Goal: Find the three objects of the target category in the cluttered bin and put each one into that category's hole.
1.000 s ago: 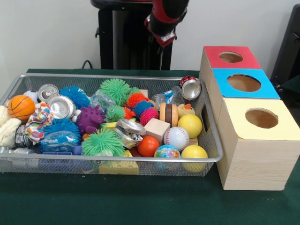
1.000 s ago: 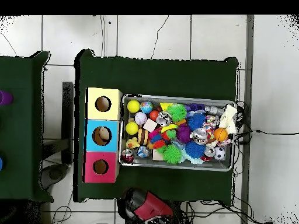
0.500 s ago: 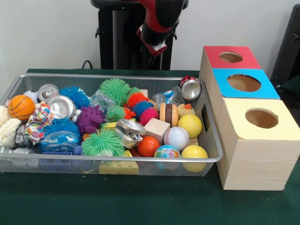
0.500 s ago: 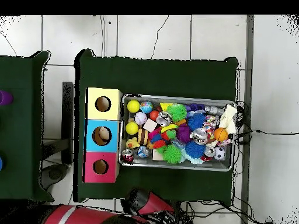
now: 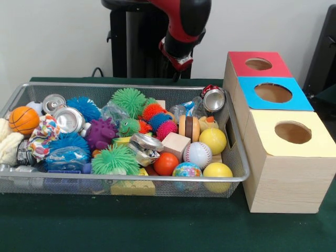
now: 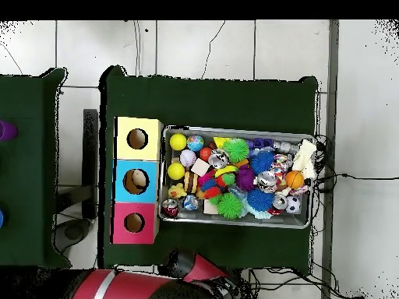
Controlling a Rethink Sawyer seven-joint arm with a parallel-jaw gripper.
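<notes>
Gripper: hangs from the red and black arm behind the bin's far rim; its fingers are too dark and small to make out, so spread or pressed together cannot be told.

Bin: silver wire-mesh basket on the green table, lying below and in front of the gripper, packed with toys (none touched by the gripper).

Contents, from the gripper toward the camera: green spiky ball, crushed can, purple spiky toy, baseball, two yellow balls, mini basketball at the left end.

Hole: in the red-topped box, beside the gripper and apart from it, beyond the bin's end.
</notes>
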